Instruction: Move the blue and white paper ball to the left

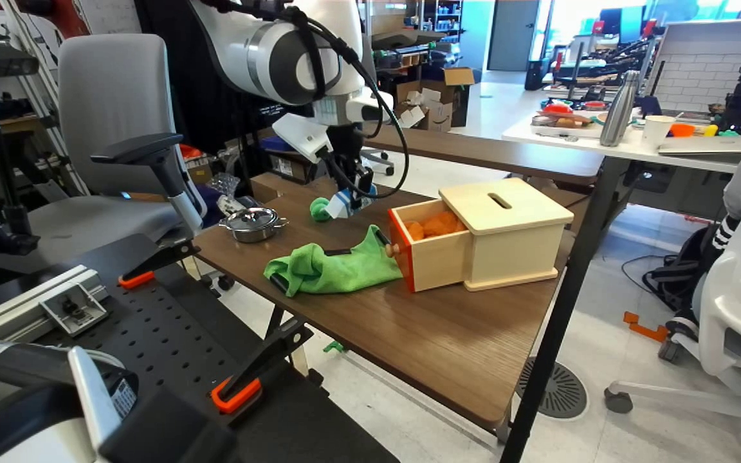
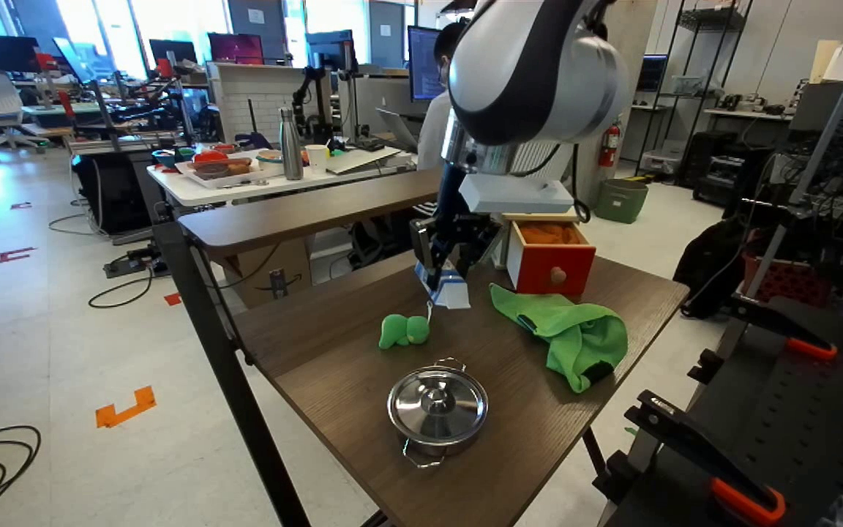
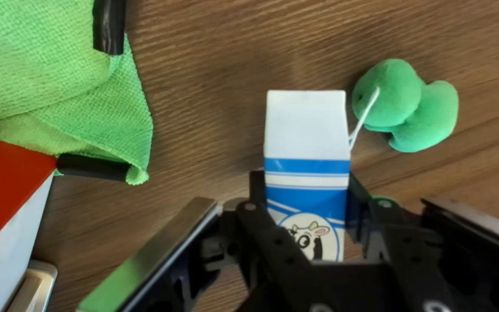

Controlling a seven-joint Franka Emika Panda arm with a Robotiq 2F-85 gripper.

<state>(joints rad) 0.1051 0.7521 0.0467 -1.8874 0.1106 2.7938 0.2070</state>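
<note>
Your gripper (image 3: 306, 190) pinches the blue and white carton (image 3: 308, 125) by its sides. In the wrist view, you see it between green towel (image 3: 46, 82) and green toy (image 3: 427, 112); contact with table (image 3: 206, 73) unclear.

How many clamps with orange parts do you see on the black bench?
2. In an exterior view: the nearer clamp and the farther clamp, toward the gray chair. More may be hidden.
</note>
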